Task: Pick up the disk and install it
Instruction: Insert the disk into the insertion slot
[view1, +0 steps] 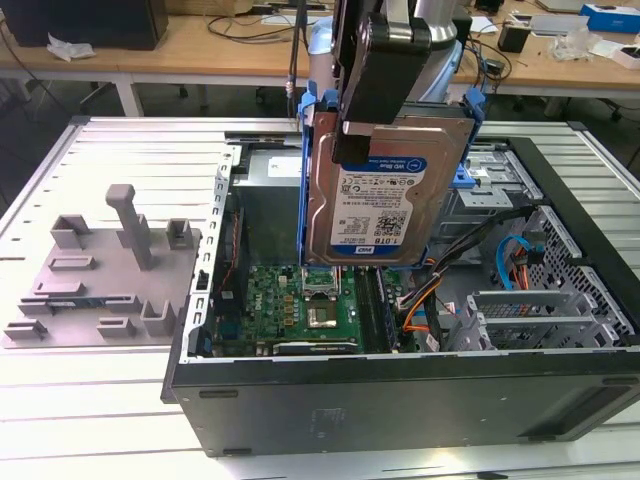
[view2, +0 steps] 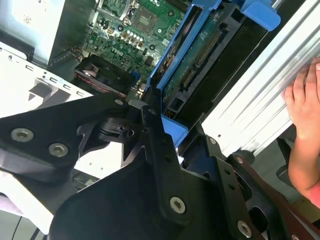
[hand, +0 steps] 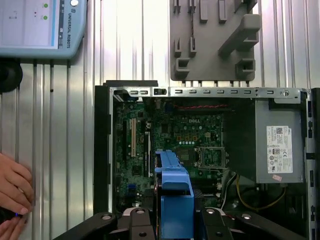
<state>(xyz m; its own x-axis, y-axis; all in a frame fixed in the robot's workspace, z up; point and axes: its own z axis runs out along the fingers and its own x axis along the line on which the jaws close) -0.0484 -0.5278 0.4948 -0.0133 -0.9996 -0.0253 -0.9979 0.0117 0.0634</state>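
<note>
The disk (view1: 375, 200) hangs over open room above the motherboard (view1: 300, 305); cables (view1: 442, 298) crowd beside the drive cage (view1: 495, 190).

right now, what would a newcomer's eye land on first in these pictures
The disk, with blue rails, hangs upright in the gripper over the open computer case, above the green motherboard. A grey fixture lies beside the case on the exterior view's left. In the first wrist view a person's hand rests close beside the case.
</note>
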